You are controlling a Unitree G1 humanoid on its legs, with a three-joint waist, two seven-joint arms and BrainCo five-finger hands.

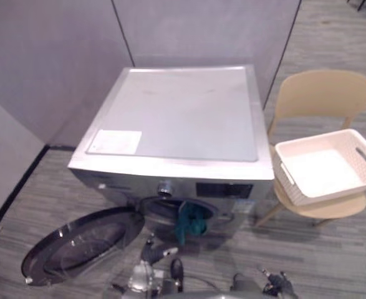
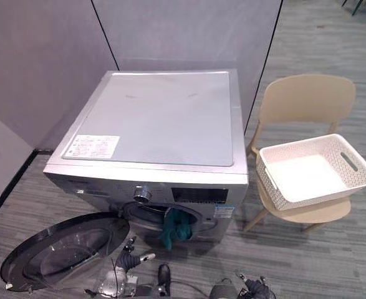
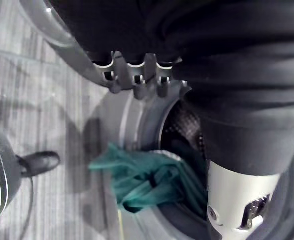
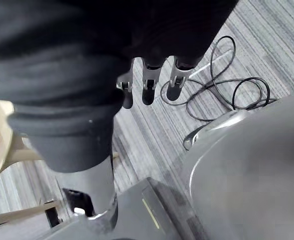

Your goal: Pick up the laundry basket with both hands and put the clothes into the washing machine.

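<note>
Teal garment (image 1: 189,223) draped over the lip of the washing machine's (image 1: 183,118) open port, half inside, half hanging down its front. Left hand (image 3: 135,80), fingers loose and empty, lies just before the port and is the nearer. Right hand (image 4: 148,82), likewise slack, lies before the machine's right front corner. Laundry basket (image 1: 351,140) empty on the chair (image 1: 323,93) beside the machine.

1. The silver front-loading washing machine (image 1: 176,118) stands before the grey partition wall (image 1: 201,31).
2. Its round glass door (image 1: 77,246) hangs open to the left.
3. A teal cloth (image 1: 189,224) hangs out of the drum opening in front.
4. The beige plastic chair (image 1: 323,93) stands just right of the machine, and the white perforated laundry basket (image 1: 332,190) sits on its seat.
</note>
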